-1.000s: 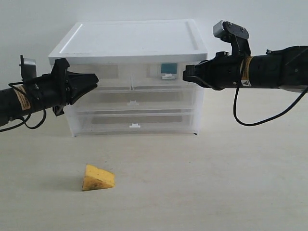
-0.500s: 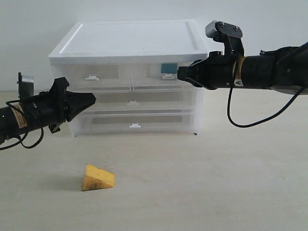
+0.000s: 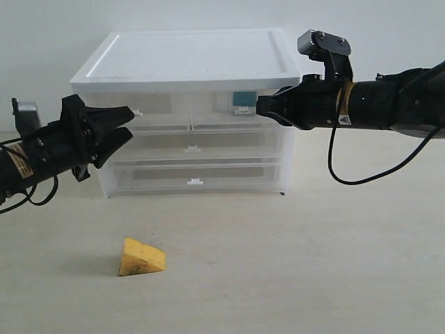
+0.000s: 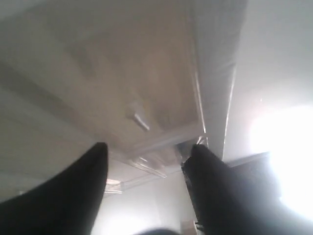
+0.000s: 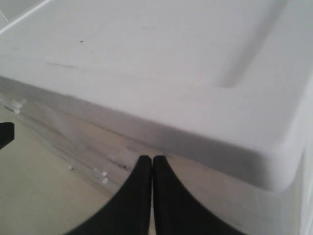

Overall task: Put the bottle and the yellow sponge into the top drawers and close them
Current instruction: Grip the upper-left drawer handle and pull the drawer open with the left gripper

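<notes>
Though they hung closer together before, the left fingers [image 3: 115,113] now stand apart by the top left drawer [image 3: 149,104]; the right fingers [image 3: 270,108] stay together. The yellow wedge sponge [image 3: 141,257] lies on the near-left counter [image 3: 313,264].

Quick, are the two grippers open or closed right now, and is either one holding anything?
Left gripper: open, holding nothing.
Right gripper: closed, holding nothing.
</notes>
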Robot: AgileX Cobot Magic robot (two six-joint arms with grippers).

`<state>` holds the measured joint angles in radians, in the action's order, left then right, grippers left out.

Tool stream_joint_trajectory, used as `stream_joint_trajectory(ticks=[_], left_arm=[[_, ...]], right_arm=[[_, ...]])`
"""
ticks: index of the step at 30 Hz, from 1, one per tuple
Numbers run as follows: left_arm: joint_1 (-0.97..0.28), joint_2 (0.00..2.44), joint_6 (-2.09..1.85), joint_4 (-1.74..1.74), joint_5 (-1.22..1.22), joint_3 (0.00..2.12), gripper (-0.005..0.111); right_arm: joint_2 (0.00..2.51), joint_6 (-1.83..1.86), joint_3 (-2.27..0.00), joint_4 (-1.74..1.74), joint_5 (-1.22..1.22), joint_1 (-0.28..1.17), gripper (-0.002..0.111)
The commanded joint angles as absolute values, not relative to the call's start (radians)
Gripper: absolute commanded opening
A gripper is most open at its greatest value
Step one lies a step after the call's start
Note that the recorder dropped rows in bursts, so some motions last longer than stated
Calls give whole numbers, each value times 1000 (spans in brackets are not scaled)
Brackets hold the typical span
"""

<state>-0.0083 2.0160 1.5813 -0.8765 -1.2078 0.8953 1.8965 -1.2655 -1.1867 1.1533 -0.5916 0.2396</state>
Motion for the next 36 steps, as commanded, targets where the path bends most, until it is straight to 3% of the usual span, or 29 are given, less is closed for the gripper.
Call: stream_joint_trajectory(ticks=[1,4,11,23,36], left_arm=[[0,1996,1639,-854,-1190,927,52],[-1,1996,1673,-864,-1080,975,45],[-6,1996,1676,-848,-1073,1003,4],[-54,1996,1639,-851,-1052,976,4],[-58,1983,1517,-817,-1145,813,4]], right_arm=[[1898,-1265,-1199,1107,-572,231,0],[1898,-1268,-1199,1107,-572,231,0],[1898,-1268,-1199,1107,-572,231,0],[1898,-1275,-1199,1112,-572,231,0],[1898,-1277,-1199,1112,-572,231,0]])
